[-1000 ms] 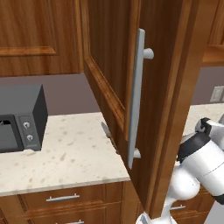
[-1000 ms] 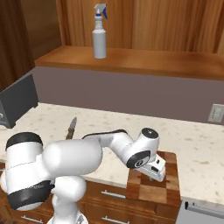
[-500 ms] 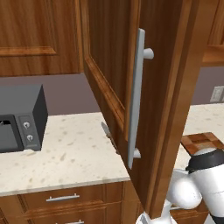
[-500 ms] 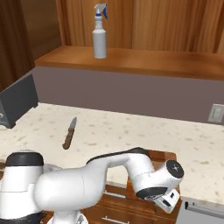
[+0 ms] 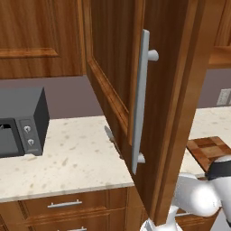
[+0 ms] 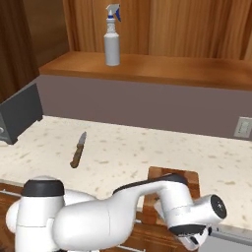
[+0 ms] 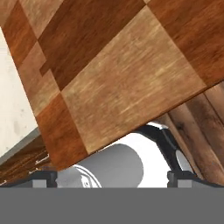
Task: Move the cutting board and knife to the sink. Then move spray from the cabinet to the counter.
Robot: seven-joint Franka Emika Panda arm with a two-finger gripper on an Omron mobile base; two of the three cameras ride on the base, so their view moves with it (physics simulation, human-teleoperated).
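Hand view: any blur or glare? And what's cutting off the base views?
Hand view: the cutting board is so close its grain looks soft; no glare. Left base view: the open cabinet door hides much of the counter. Right base view: even flat light, the knife sharp, the arm covers the board's near edge.

The cutting board [image 6: 173,193] lies flat on the tabletop [image 6: 128,152] at its front edge, its near end jutting past the edge above the drawers. The knife [image 6: 78,150] lies on the tabletop well to the left of the board, its blade pointing toward the back wall. The microwave [image 5: 18,122] stands further left, against the back. The spray [image 6: 112,35] stands upright on the cabinet's [image 5: 171,90] bottom shelf [image 6: 147,69], above and behind the knife. The open cabinet door [image 5: 118,72] swings out over the tabletop between microwave and board. A wall outlet [image 6: 242,127] sits behind the board, to its right. The tool [image 6: 193,242] hangs low, just before the board's near edge.
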